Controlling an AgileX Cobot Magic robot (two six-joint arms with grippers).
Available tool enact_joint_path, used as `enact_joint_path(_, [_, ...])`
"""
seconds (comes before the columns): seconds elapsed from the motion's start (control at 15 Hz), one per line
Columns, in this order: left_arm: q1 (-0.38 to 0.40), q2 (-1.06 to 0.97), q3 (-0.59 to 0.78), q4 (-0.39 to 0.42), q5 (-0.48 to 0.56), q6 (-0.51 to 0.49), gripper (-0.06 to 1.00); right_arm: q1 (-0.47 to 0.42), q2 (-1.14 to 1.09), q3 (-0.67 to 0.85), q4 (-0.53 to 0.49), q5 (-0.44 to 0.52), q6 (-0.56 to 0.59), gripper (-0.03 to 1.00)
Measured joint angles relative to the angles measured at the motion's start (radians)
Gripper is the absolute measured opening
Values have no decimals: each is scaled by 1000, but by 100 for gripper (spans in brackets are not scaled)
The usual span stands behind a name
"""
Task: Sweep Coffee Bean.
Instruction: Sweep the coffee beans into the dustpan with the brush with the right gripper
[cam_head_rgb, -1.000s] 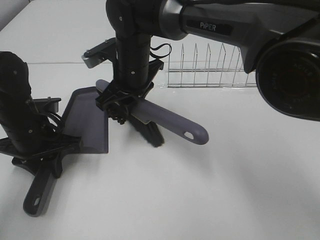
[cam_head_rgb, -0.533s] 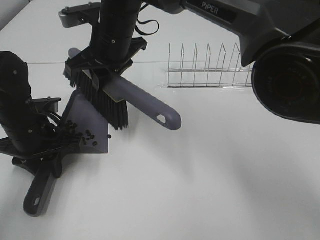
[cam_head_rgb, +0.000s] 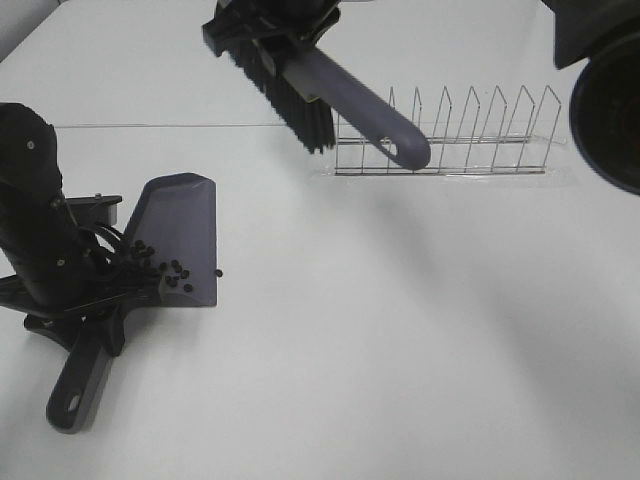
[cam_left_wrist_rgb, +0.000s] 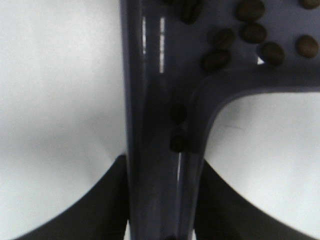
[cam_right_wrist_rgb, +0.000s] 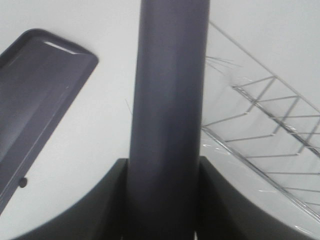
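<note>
Left gripper (cam_left_wrist_rgb: 162, 215) is clamped on the dustpan (cam_head_rgb: 180, 215) handle. It keeps the pan flat on the surface (cam_head_rgb: 400, 350), probably so the beans (cam_head_rgb: 150, 262) gather at its rear, by the handle. Right gripper (cam_right_wrist_rgb: 167, 200) is clamped on the brush (cam_head_rgb: 340, 95) handle and holds it high near the rack (cam_head_rgb: 470, 130), bristles clear of the pan. Only the left wrist view shows beans lodged in the handle channel. The right wrist view singles out one bean at the pan's side edge.
</note>
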Motion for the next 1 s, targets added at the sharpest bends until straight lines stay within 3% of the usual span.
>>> enact_joint_path(0.27, [0,0,0,0,0,0,34,-153,-62,-1,88,1,14,38])
enact_joint_path(0.47, [0,0,0,0,0,0,34,-202,-109,93,195,0,15,38])
enact_joint_path(0.6, [0,0,0,0,0,0,34,-171,-106,252,275,-2,15,38])
enact_joint_path(0.8, [0,0,0,0,0,0,34,-114,-79,344,265,-4,15,38])
enact_joint_path(1.0, [0,0,0,0,-2,0,34,-35,-20,363,202,-71,72,38])
